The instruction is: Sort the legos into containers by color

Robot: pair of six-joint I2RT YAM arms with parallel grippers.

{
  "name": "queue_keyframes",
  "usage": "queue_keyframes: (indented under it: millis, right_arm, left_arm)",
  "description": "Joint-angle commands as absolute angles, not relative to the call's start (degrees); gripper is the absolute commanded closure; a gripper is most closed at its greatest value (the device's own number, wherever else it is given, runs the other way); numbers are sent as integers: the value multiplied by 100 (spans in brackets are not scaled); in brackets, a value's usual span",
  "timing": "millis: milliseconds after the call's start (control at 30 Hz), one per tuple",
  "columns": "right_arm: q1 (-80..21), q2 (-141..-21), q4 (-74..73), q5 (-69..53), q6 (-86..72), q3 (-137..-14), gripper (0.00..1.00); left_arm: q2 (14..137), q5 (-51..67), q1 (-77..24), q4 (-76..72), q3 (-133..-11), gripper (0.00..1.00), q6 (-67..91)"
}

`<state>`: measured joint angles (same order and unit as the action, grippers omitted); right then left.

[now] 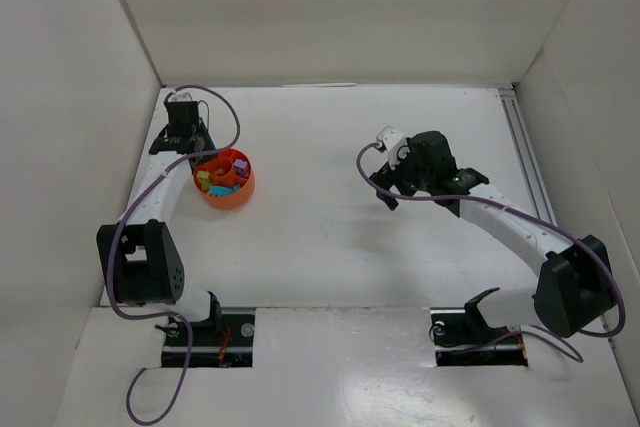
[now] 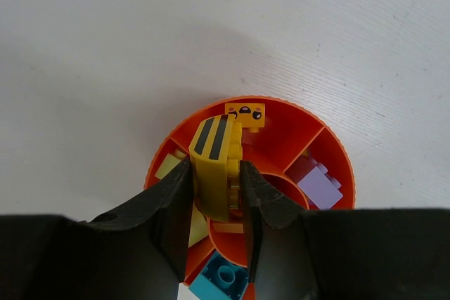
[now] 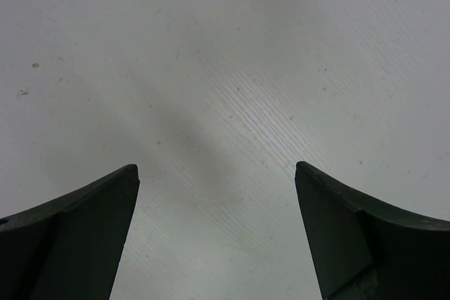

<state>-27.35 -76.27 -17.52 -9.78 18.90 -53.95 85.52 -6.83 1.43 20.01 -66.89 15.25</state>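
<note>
Black fingers of the left gripper (image 2: pixel 216 201) fill the bottom of the left wrist view, clamped from both sides on a yellow brick (image 2: pixel 214 152) with two black stripes. Directly beneath the gripper sits a round orange-red bowl (image 2: pixel 281 114), divided into wedge-shaped compartments around a central ring. The held brick hangs over the ring and the compartment on the gripper's left; whether it touches the bowl cannot be told.

Just beyond the fingertips, a small yellow piece (image 2: pixel 245 113) with dark markings lies in the far compartment. To the gripper's right lies a purple brick (image 2: pixel 320 186) in its own compartment. Closest to the wrist, under the fingers, a teal brick (image 2: pixel 221 279) shows. Pale yellow shapes sit to the gripper's left, partly hidden.

The right gripper (image 3: pixel 216 173) hovers well apart from the bowl, its fingers spread wide and holding nothing. Only the bare white bench (image 3: pixel 225 68) lies beneath it.

Judging from this, the step in hand is placing the yellow brick into a compartment with other yellow pieces. The next move likely calls for centring the brick over a yellow compartment, clear of the dividers, then parting the fingers so it drops in. A careless release could let it tip into the central ring or a neighbouring colour.
</note>
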Motion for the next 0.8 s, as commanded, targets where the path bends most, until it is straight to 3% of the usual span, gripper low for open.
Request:
queue_keyframes:
  millis: [0,533,767]
  right_arm:
    - [-2698,-7603,-1608,-1099,1890,-5678,4]
    - [-2698,-7603,-1661,-1213,1890,-5678,4]
    - [-2698,-7550,-1661,-1160,1890,-5678,4]
  left_arm:
    - [8112,-747,149,2022,-6548,83,1626]
    - [8376,-527,149,1749,-6381,85,1521]
    - [8578,-580,149,1688,-6434,68,1521]
